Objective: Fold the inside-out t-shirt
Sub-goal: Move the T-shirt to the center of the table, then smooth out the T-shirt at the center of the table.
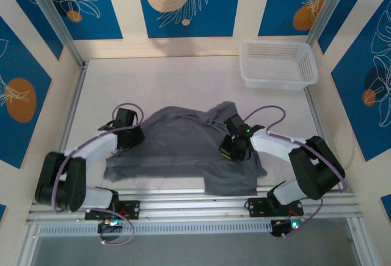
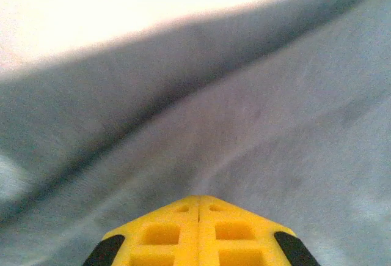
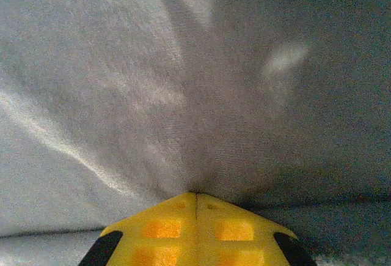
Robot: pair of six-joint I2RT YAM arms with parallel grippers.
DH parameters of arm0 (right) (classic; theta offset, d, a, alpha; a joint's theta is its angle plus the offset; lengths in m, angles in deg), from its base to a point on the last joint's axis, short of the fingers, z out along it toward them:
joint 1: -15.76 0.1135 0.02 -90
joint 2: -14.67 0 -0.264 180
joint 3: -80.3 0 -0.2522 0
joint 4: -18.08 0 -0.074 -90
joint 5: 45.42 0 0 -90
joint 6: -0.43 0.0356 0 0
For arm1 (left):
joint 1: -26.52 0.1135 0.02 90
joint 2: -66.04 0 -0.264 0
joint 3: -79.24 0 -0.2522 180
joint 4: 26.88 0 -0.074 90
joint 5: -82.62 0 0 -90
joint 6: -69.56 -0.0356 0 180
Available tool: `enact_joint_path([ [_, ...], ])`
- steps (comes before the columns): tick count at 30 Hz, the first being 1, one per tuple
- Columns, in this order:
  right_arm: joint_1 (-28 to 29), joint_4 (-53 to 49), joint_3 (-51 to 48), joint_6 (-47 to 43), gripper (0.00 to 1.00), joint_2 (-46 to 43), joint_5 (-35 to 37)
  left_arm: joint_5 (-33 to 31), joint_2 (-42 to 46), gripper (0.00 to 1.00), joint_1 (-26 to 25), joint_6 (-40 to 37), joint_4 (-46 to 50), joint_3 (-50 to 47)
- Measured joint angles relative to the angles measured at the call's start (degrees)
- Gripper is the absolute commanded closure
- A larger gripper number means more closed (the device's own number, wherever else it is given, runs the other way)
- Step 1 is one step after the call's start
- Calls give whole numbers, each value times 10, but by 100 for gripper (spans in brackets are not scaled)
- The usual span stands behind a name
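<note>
Shirt (image 1: 177, 147) lies spread on the worktop (image 1: 159, 79) just ahead of both bases, long axis left-right. Left end effector (image 2: 198, 200) sits at its left edge, fingers together, cloth right under the tip; pinched or not, can't tell. Right end effector (image 3: 195, 195) is on the right half, clamped on a pinch of cloth, wrinkles fanning from the tip. Each arm is nearest its own end.

The t-shirt (image 1: 177, 140) lies spread on the table (image 1: 159, 82), in its near half and about midway between left and right. The left gripper (image 1: 126, 133) is at the left edge of the t-shirt, and the right gripper (image 1: 235, 145) is on its right part, beside a bunched fold. The basket (image 1: 278, 64) stands in the far right corner, well apart from the t-shirt and behind it
</note>
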Motion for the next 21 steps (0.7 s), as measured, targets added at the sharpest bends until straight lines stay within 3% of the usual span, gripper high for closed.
enact_joint_path([
  [3, -22, -50, 21, -19, 90, -9, 13, -48, 24, 72, 10, -14, 52, 65],
  [6, -42, -63, 54, -36, 86, -16, 15, -73, 1, 72, 59, -28, 69, 137],
  [11, -56, -67, 78, -56, 84, -23, 12, -17, -100, 72, 120, -55, 80, 185],
  [21, -64, -70, 73, -66, 82, -17, -7, 27, -157, 54, 120, -70, 107, 155],
])
